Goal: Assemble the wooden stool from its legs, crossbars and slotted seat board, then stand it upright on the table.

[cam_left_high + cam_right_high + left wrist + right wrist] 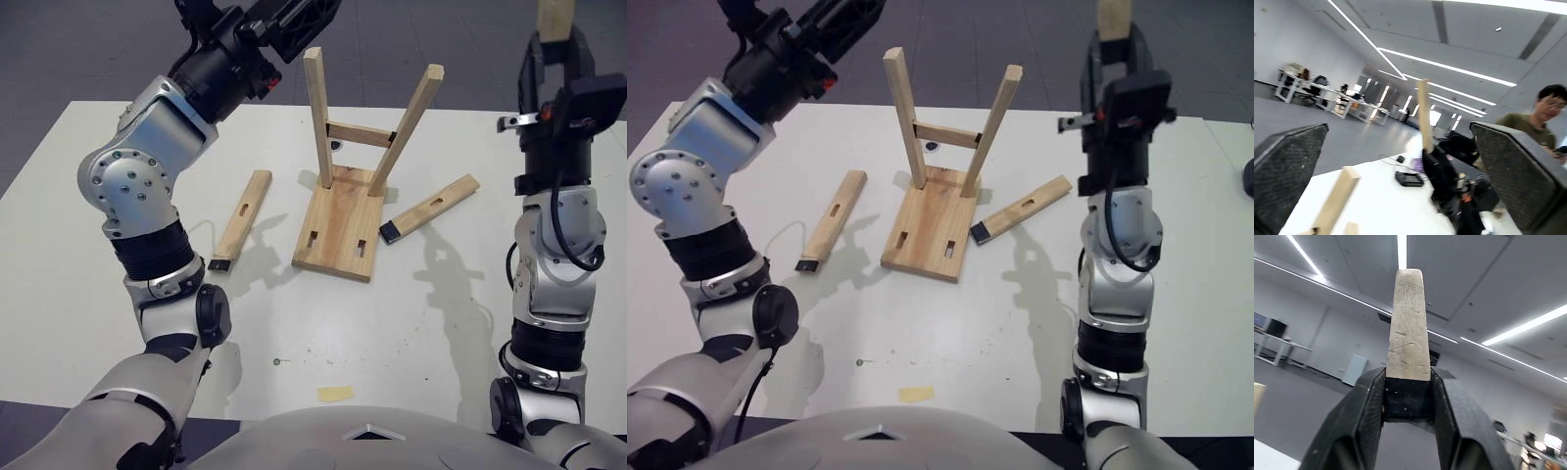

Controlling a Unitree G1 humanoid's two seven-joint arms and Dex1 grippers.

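Right gripper (1407,399) clamps wooden crossbar (1409,325) upright by its black end.

The left arm bends at the elbow and stretches forward and up, its claw (1399,142) spread wide with nothing between the fingers. The right arm stands upright from the elbow, wrist raised, its claw (1408,399) pointing up and clamped on the black-capped end of a wooden crossbar (1408,328).

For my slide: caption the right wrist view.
Right gripper shut on a wooden stool piece, raised against ceiling lights.
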